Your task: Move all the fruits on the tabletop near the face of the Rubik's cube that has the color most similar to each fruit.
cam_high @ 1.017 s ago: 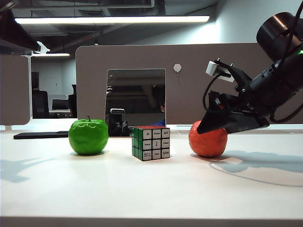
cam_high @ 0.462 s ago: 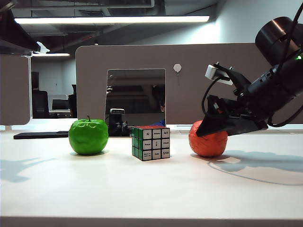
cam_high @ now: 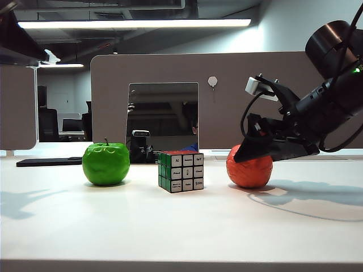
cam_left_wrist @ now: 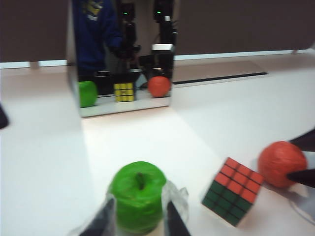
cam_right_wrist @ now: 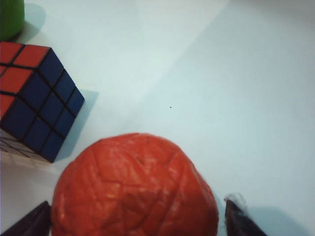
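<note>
Centrally, the Rubik's cube [cam_high: 181, 171] is sitting on the white table [cam_high: 170, 226], its green face turning toward the green apple [cam_high: 105, 164] well apart on one side; the orange-red fruit [cam_high: 248, 166] is resting near it on the other side; the right claw [cam_right_wrist: 138, 219] is standing wide open, its fingertips flanking the fruit without clearly gripping; the left claw [cam_left_wrist: 140, 221] is hovering high above the table, its fingers partly open, well clear of the apple; behind, a mirror [cam_high: 162, 122] is leaning against the partition.
</note>
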